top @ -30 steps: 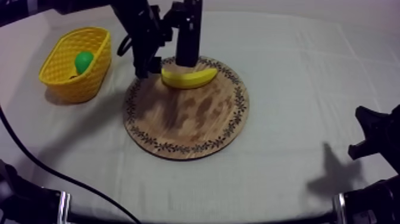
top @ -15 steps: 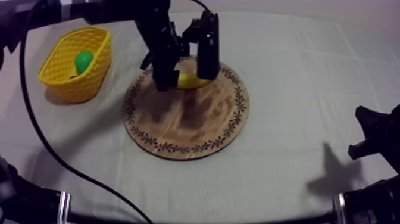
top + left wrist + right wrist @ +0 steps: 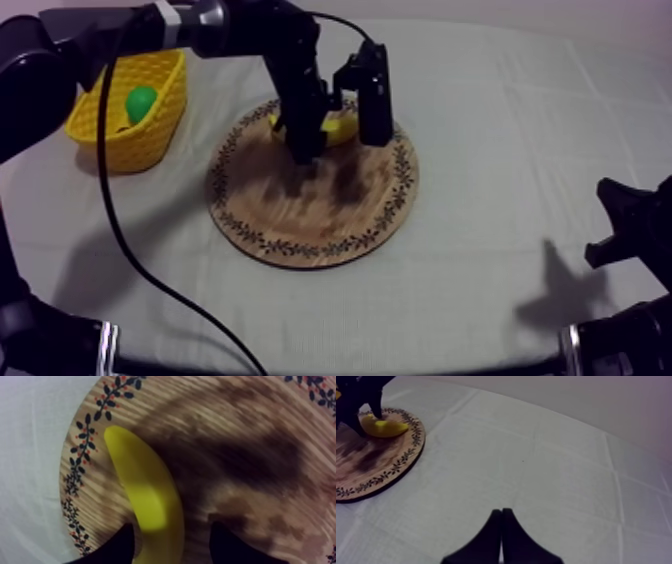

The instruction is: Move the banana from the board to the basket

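Note:
The yellow banana (image 3: 336, 128) lies on the far part of the round wooden board (image 3: 312, 215). My left gripper (image 3: 341, 142) is open and low over it, one black finger on each side. In the left wrist view the banana (image 3: 145, 491) runs in along the board's patterned rim (image 3: 80, 471), its near end between the fingertips (image 3: 114, 548), which stand apart. The yellow basket (image 3: 128, 108) stands at the far left. My right gripper (image 3: 501, 536) is shut on nothing above bare cloth, and it rests at the table's right edge (image 3: 625, 230).
A green toy fruit (image 3: 141, 102) lies inside the basket. From the right wrist view the board (image 3: 371, 463) and banana (image 3: 383, 427) are far off, with my left gripper (image 3: 358, 403) at the banana. Open cloth lies between board and right arm.
My left gripper has moved right across the board's far part and come down around the banana. The banana, the basket and my right arm have stayed put.

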Controlling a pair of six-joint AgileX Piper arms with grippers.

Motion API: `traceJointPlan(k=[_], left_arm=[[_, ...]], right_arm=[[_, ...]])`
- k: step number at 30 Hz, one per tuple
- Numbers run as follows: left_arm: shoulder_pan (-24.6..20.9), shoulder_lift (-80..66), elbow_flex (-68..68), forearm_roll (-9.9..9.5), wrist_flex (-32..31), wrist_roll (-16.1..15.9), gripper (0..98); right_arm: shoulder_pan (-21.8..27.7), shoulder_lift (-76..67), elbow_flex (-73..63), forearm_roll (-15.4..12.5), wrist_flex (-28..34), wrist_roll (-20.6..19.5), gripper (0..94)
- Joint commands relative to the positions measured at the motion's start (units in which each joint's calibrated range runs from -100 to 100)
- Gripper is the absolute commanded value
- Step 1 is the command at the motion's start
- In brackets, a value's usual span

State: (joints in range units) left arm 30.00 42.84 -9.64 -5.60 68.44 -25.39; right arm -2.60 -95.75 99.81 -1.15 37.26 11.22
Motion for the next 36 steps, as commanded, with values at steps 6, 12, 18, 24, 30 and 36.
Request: traceJointPlan(k=[6,12,18,24,30,36], left_arm=[[-0.06,3.24,-2.61,-0.45,-0.07,0.35,56.3],[-0.4,5.21,-4.27,-0.66,-0.08,0.36,54.3],[-0.8,6.4,-5.67,-0.49,-0.02,-0.12,49.5],[-1.01,6.72,-6.46,-0.02,0.03,-1.09,37.2],[-1.3,5.83,-6.89,0.36,0.0,-0.67,34.8],[-2.26,2.24,-5.65,1.29,0.0,-0.69,35.6]], right_arm=[[0.0,0.0,-0.03,0.0,0.0,-0.01,0.3],[0.0,0.0,-0.03,0.0,0.0,-0.01,0.3],[0.0,0.0,-0.03,0.0,0.0,-0.01,0.3],[0.0,0.0,-0.03,0.0,0.0,0.01,0.3],[0.0,0.0,-0.03,0.0,0.0,-0.01,0.3],[0.0,0.0,-0.03,0.0,0.0,-0.01,0.3]])
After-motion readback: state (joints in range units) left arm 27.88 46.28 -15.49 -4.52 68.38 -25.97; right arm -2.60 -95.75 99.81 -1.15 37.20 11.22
